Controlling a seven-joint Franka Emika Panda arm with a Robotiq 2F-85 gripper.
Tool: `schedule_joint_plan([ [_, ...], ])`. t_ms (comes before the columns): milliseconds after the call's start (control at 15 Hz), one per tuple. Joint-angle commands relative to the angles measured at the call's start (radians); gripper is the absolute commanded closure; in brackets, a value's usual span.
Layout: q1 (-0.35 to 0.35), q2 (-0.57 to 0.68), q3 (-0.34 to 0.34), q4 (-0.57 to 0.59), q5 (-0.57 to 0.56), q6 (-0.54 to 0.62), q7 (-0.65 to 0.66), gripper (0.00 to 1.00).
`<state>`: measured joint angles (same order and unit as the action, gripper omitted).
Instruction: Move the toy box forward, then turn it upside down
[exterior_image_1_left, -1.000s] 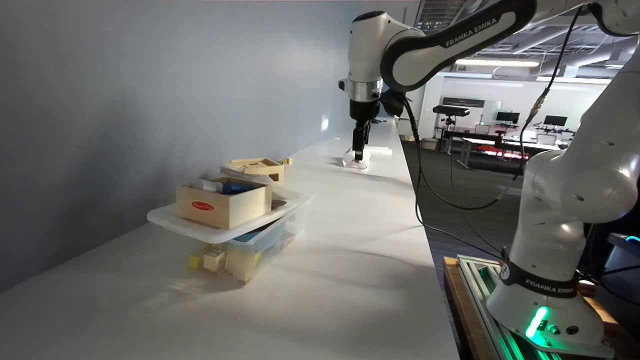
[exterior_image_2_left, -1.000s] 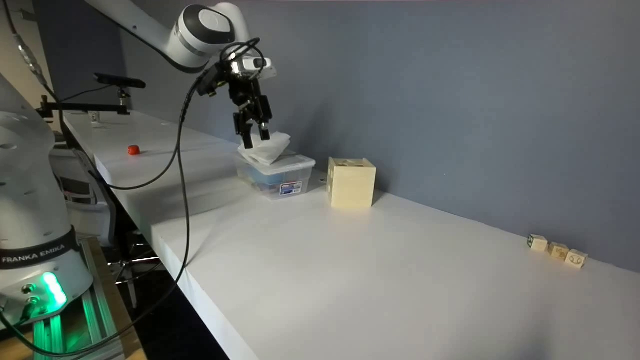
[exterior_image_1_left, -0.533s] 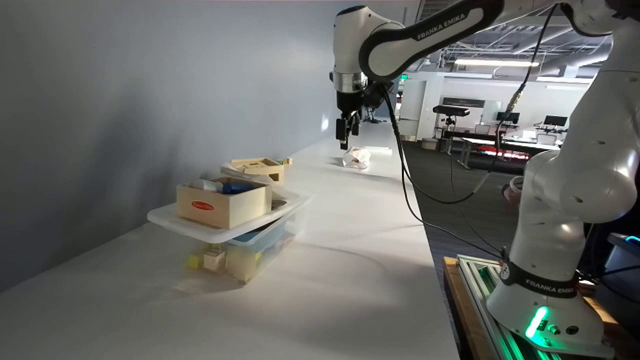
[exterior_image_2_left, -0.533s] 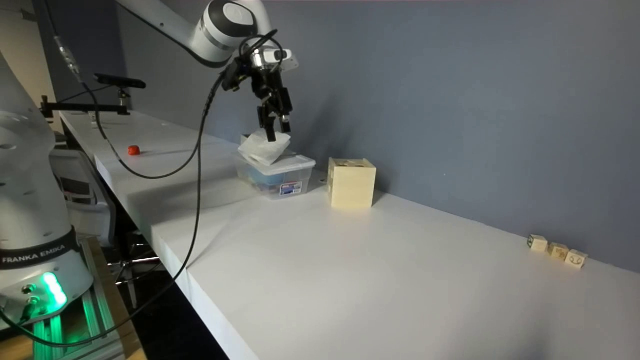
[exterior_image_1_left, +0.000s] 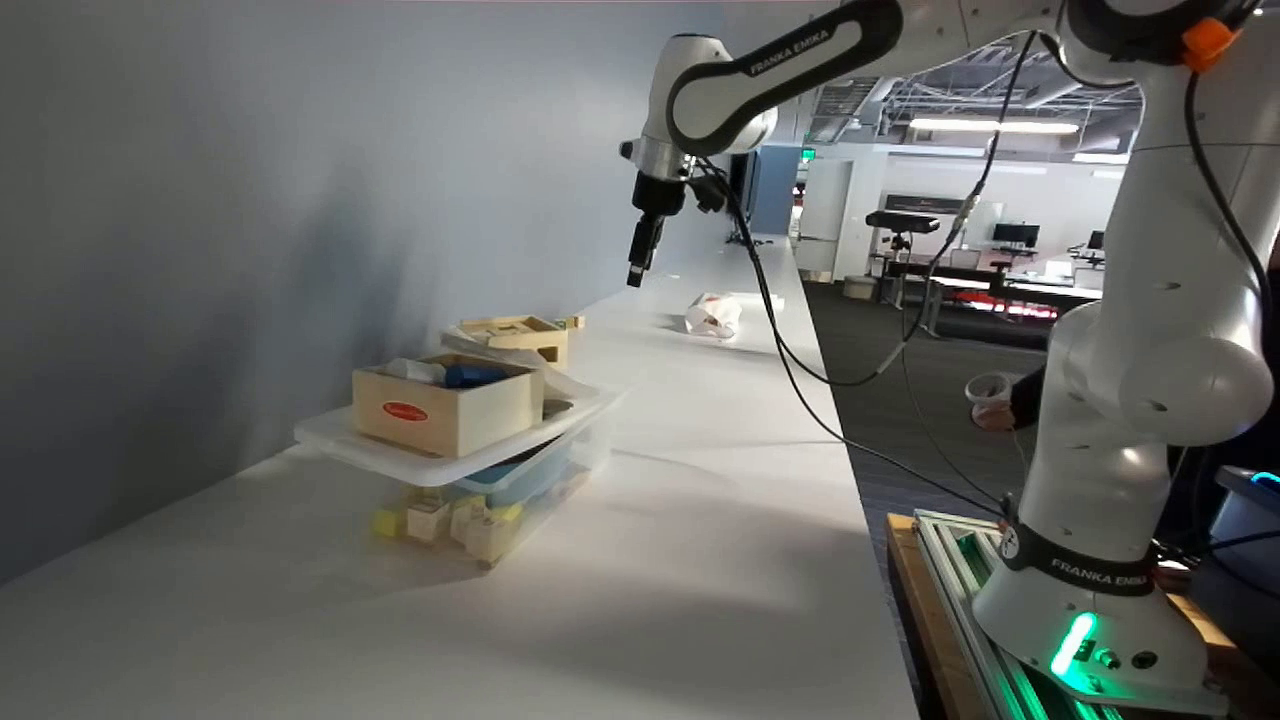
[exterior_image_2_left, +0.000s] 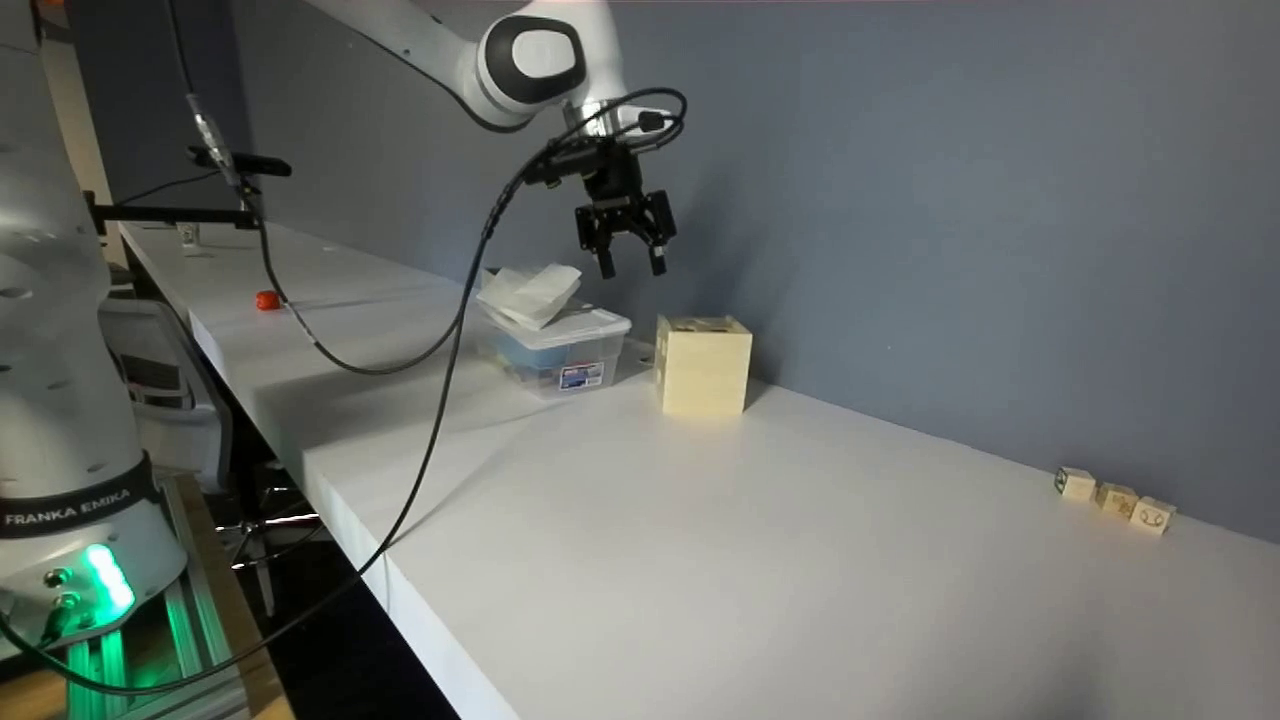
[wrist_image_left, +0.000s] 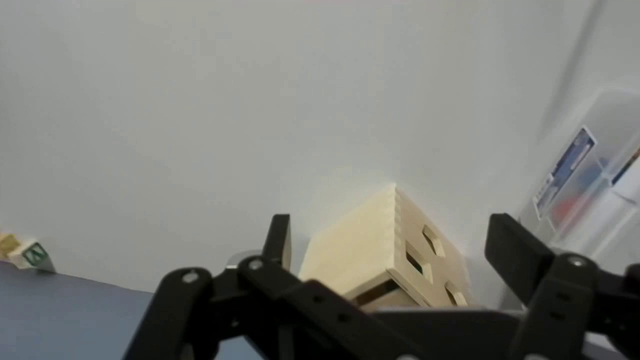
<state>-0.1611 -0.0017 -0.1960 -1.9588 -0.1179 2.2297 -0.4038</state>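
Pale toy box (exterior_image_2_left: 704, 372) on table (exterior_image_2_left: 800, 560), gripper (exterior_image_2_left: 632, 270) spread and released

The toy box is seen resting on the table, close to the wall (exterior_image_2_left: 950, 220), just beside a clear plastic tub (exterior_image_2_left: 590, 360). A plain side is shown in an exterior view; in the wrist view, cut-out holes are noted in a neighbouring side.

Gripper suspended in the air above the table, apart from the toy box, jaws set wide. In the wrist view the toy box is framed between the two fingers (wrist_image_left: 515, 255), partly covered by the gripper.

Tub topped by a pale lid (exterior_image_1_left: 340, 432). On this, a wooden tray (exterior_image_1_left: 425, 435) with a red oval mark (exterior_image_1_left: 405, 412) is carried, and white paper (exterior_image_2_left: 535, 298) is bunched beside it.

Three small cubes (exterior_image_2_left: 1117, 500) are lined up at the foot of the wall, well apart from the toy box. Farther along the table, a small red object (exterior_image_2_left: 267, 300) is noted; its kind cannot be told.
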Motion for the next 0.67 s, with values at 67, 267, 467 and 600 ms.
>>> schedule_joint_plan([
  [67, -0.021, 0.195, 0.027, 0.284, 0.266, -0.203, -0.222, 0.0],
  [267, -0.024, 0.162, 0.037, 0.223, 0.226, -0.154, -0.189, 0.0],
  [467, -0.027, 0.184, 0.042, 0.254, 0.229, -0.169, -0.191, 0.0],
  [600, -0.028, 0.171, 0.048, 0.226, 0.232, -0.123, -0.237, 0.0],
])
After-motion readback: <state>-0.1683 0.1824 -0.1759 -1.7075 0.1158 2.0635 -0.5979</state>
